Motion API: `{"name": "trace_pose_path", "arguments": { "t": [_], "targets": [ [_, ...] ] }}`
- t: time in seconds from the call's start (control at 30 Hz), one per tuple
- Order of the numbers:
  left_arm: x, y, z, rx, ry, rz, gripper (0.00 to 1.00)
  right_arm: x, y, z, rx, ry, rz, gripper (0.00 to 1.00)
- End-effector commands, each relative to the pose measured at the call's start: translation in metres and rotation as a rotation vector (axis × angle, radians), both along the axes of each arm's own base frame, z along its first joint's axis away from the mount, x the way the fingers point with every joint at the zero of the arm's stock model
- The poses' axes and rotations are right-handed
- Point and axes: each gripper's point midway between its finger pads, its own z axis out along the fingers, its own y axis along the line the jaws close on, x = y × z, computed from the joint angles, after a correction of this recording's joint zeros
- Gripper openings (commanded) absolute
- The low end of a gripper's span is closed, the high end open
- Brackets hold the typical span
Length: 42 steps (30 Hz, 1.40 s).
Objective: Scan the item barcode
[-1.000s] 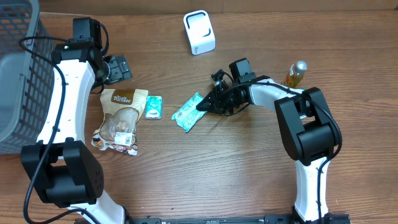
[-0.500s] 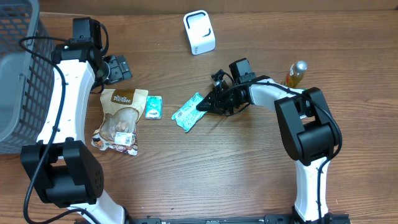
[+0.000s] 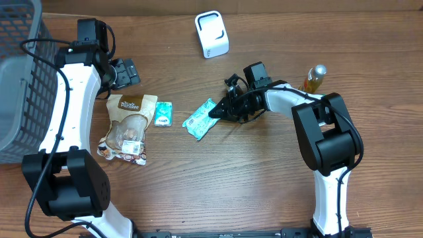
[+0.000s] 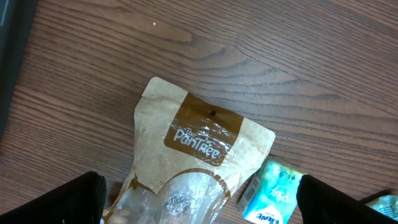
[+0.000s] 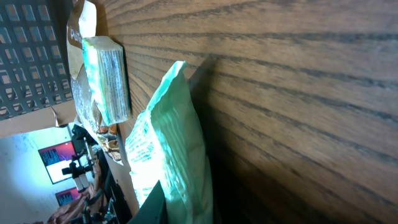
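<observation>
green snack packet [image 3: 200, 119] lying on table [image 3: 264, 192], edge being pinched by nearly closed right gripper [image 3: 217, 112]. left gripper [image 3: 125, 71] being held wide open, empty. shallow pinch probably risking packet being dropped en route to white scanner [image 3: 211, 34].

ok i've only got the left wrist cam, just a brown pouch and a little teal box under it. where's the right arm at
Observer: The right gripper is shut on one end of a green packet, which lies on the table just right of the teal box.
Operator: and the scanner
Observer: The white scanner stands at the far edge, well apart from the packet, with nothing in front of it.
Operator: anything else on that side
Observer: A small bottle stands upright just beyond the right arm.
</observation>
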Motion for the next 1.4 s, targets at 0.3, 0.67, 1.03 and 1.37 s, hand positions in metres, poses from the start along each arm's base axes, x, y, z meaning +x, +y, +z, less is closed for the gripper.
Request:
{"name": "trace_pose_path", "arguments": {
  "t": [0.3, 0.67, 1.03, 1.37],
  "targets": [
    [0.001, 0.0, 0.007, 0.017, -0.014, -0.001, 1.0, 0.006, -0.003, -0.006, -0.033, -0.029, -0.012, 0.11],
    [0.001, 0.0, 0.007, 0.017, -0.014, -0.001, 1.0, 0.064, -0.01, 0.181, -0.013, -0.515, 0.0, 0.04],
    [0.001, 0.0, 0.007, 0.017, -0.014, -0.001, 1.0, 0.112, -0.031, 0.297, -0.541, -1.215, 0.041, 0.04],
    [0.001, 0.0, 0.007, 0.017, -0.014, -0.001, 1.0, 0.149, -0.01, 0.316, -0.893, -1.558, 0.061, 0.04]
  ]
}}
